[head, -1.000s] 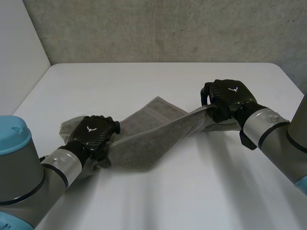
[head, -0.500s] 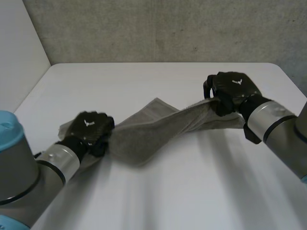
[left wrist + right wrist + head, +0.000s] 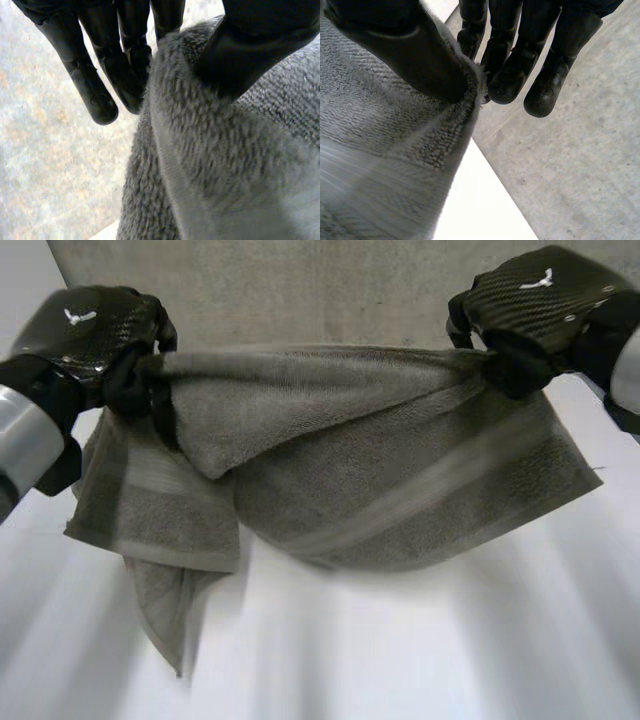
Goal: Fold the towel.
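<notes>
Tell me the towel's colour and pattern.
Grey towel, flat woven band across it; head view shows it best.

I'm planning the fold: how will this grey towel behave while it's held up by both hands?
Probably floppy: the towel sags between the left hand and right hand, one corner dangling low. Likely light, since thumb-and-finger pinches carry it. Its fuzzy pile seems unlikely to slip.

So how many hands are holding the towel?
2. The black left hand pinches the grey terry towel at one upper end; the black right hand pinches the other.
</notes>
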`<state>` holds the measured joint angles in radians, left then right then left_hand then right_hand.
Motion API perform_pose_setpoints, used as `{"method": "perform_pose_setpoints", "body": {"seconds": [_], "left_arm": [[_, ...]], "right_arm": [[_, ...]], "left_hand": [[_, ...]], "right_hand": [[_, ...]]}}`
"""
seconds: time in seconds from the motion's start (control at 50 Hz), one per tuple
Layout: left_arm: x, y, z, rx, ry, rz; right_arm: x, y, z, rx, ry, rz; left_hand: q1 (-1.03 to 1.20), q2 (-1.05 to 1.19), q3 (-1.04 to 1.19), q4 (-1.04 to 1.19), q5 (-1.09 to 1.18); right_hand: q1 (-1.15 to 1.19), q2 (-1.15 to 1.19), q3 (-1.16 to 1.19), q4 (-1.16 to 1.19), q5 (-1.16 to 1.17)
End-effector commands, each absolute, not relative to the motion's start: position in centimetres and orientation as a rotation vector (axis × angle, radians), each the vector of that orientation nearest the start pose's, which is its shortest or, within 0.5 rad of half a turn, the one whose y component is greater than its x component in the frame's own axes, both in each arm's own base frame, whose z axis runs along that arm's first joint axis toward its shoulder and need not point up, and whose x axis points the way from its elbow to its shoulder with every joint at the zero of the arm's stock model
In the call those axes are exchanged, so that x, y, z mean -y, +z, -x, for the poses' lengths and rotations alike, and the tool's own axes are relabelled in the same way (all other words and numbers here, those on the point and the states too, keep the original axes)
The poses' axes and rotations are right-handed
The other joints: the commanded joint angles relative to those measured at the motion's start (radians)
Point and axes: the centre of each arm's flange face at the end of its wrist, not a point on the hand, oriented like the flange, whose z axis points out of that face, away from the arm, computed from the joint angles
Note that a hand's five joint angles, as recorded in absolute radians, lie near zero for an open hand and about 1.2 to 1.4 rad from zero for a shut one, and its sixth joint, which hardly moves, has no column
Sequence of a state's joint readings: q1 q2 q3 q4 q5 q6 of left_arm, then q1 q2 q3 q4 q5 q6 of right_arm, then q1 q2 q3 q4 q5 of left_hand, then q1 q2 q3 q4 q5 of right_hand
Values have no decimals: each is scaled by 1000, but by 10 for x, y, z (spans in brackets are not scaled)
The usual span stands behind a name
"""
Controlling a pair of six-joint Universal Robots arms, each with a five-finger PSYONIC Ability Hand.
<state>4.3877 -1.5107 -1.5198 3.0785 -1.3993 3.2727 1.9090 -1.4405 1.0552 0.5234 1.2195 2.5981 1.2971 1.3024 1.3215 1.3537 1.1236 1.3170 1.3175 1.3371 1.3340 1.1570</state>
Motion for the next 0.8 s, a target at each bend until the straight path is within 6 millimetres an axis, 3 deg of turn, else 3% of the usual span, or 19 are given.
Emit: {"method": "perform_pose_setpoints", "body": {"seconds": [0.02, 0.06, 0.1, 0.18, 0.22, 0.28, 0.3, 0.32, 0.34, 0.36, 0.46, 0.48, 0.56, 0.6, 0.62, 0.64, 0.7, 0.76, 0.8], "left_arm": [[288, 267, 243, -2478, -2166, -750], [288, 267, 243, -2478, -2165, -750], [318, 246, 252, -2513, -2128, -750], [341, 255, 259, -2451, -2209, -734], [355, 294, 267, -2293, -2402, -701], [358, 317, 271, -2210, -2515, -677], [357, 340, 274, -2142, -2622, -645], [352, 362, 276, -2080, -2724, -612], [352, 362, 276, -2079, -2725, -612], [343, 387, 275, -2014, -2833, -573], [330, 401, 273, -1995, -2941, -514], [329, 392, 273, -2037, -2916, -515], [328, 358, 274, -2179, -2803, -528], [324, 315, 272, -2351, -2634, -546], [324, 314, 272, -2352, -2633, -546], [321, 293, 271, -2420, -2545, -562], [315, 253, 262, -2514, -2377, -593], [306, 215, 258, -2570, -2237, -665], [300, 198, 256, -2592, -2177, -712]], "right_arm": [[266, 329, -277, -1969, -1849, 1349], [271, 318, -286, -1968, -1827, 1381], [281, 310, -294, -1970, -1841, 1383], [312, 322, -317, -1872, -2119, 1262], [320, 341, -320, -1801, -2257, 1157], [326, 389, -317, -1618, -2478, 899], [322, 414, -312, -1517, -2550, 791], [322, 415, -312, -1516, -2550, 790], [313, 437, -307, -1428, -2593, 722], [306, 450, -303, -1385, -2606, 687], [296, 443, -302, -1416, -2552, 729], [296, 443, -302, -1417, -2551, 729], [287, 392, -303, -1574, -2373, 866], [281, 376, -302, -1621, -2319, 901], [275, 359, -300, -1669, -2259, 938], [275, 359, -300, -1670, -2259, 938], [260, 298, -295, -1811, -2067, 1027], [254, 277, -293, -1848, -2006, 1055], [241, 241, -289, -1894, -1916, 1102]], "left_hand": [[99, 94, 75, 43, 98], [99, 94, 75, 43, 98], [99, 94, 75, 43, 98], [99, 94, 75, 43, 98], [99, 94, 75, 43, 98], [99, 94, 75, 43, 98], [99, 94, 75, 43, 98], [99, 94, 75, 43, 98], [99, 94, 75, 43, 98], [99, 94, 75, 43, 98], [99, 94, 75, 43, 98], [99, 94, 75, 43, 98], [99, 94, 75, 43, 98], [99, 94, 75, 43, 98], [99, 94, 75, 43, 98], [99, 94, 75, 43, 98], [99, 94, 75, 43, 98], [99, 94, 75, 43, 98], [41, 36, 17, -15, 40]], "right_hand": [[79, 79, 59, 62, 65], [79, 79, 59, 62, 65], [79, 79, 59, 62, 65], [79, 79, 59, 62, 65], [79, 79, 59, 62, 65], [79, 79, 59, 62, 65], [79, 79, 59, 62, 65], [79, 79, 59, 62, 65], [79, 79, 59, 62, 65], [79, 79, 59, 62, 65], [79, 79, 59, 62, 65], [79, 79, 59, 62, 65], [79, 79, 59, 62, 65], [79, 79, 59, 62, 65], [79, 79, 59, 62, 65], [79, 79, 59, 62, 65], [79, 79, 59, 62, 65], [79, 79, 59, 62, 65], [79, 79, 59, 62, 65]]}}
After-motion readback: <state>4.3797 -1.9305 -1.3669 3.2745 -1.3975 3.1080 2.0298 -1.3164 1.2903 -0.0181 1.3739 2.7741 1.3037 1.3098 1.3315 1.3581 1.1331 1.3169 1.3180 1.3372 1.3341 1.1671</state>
